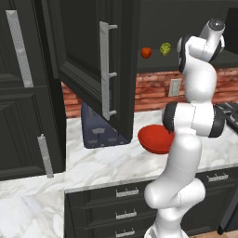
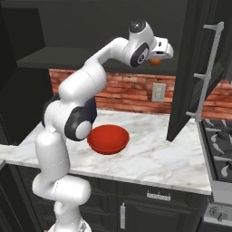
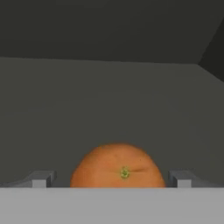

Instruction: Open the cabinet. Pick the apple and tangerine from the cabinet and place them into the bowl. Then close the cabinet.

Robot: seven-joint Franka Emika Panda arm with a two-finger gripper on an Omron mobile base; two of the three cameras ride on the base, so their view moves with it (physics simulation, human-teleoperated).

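Note:
The cabinet stands open, with its left door [image 1: 88, 60] and right door [image 2: 195, 68] swung out toward me. In the hand view the orange tangerine [image 3: 117, 166] sits on the shelf between my two fingertips, with a small gap on each side. My gripper [image 3: 111, 178] is open around it. From the right base view the gripper [image 2: 163, 52] is reaching into the cabinet with the tangerine [image 2: 155, 62] at its tips. The red apple [image 1: 146, 52] rests on the shelf further left. The red bowl [image 1: 155, 138] [image 2: 108, 139] sits on the marble counter below.
A yellow-green bumpy item [image 1: 165, 48] lies on the shelf beside the apple. A blue-grey toaster [image 1: 100, 132] stands on the counter behind the left door. A stove [image 2: 217, 136] is at the right. The open right door hangs over the counter's right end.

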